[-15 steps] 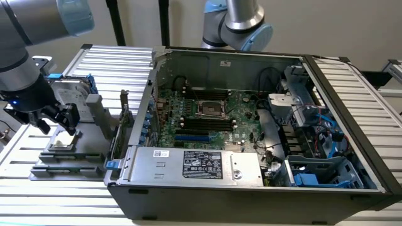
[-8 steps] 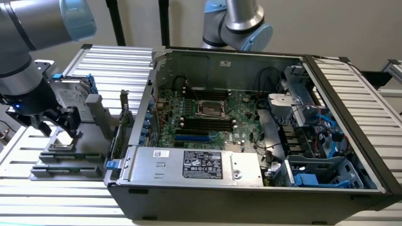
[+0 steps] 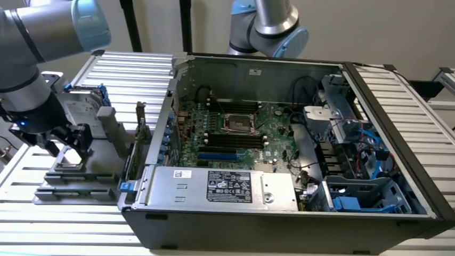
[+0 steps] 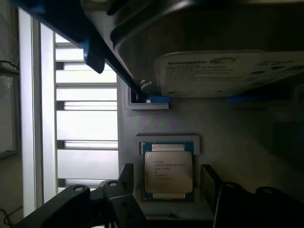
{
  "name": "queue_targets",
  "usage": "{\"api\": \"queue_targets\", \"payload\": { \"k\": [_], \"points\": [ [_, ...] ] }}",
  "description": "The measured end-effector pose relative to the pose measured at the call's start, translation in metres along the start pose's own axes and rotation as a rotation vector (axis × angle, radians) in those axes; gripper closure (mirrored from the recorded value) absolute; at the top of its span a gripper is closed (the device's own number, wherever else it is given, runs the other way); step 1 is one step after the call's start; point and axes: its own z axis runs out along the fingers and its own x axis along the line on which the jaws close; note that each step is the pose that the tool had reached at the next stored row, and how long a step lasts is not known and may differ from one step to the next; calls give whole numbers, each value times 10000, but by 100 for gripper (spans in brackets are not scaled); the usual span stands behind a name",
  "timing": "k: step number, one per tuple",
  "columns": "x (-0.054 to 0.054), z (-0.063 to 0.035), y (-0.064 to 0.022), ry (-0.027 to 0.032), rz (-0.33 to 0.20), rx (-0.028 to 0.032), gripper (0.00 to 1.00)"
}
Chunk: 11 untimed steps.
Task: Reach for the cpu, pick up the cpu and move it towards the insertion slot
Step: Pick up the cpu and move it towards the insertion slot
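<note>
Near: the black two-fingered tool (image 4: 168, 176) stands with its jaws apart, one finger on each side of the small flat square silvery-topped cpu (image 4: 168, 172), not clamped on it. The cpu lies flat in a recess of a grey moulded holder (image 4: 237, 128). Just beyond stands a silver rectangular hard drive (image 4: 213, 71). Far: the square silver-framed insertion slot (image 3: 240, 123) sits on the green board inside the open dark computer case (image 3: 284, 224), well apart, to the exterior view's right.

Hard drive (image 4: 213, 42) close beside cpu (image 4: 168, 172)
</note>
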Motion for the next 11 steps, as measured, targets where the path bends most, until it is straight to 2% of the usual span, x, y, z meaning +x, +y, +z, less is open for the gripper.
{"api": "queue_targets", "payload": {
  "k": [7,11],
  "points": [
    [-4,32,8,-2,2,93,33],
    [-11,40,20,-1,4,124,33]
  ]
}}
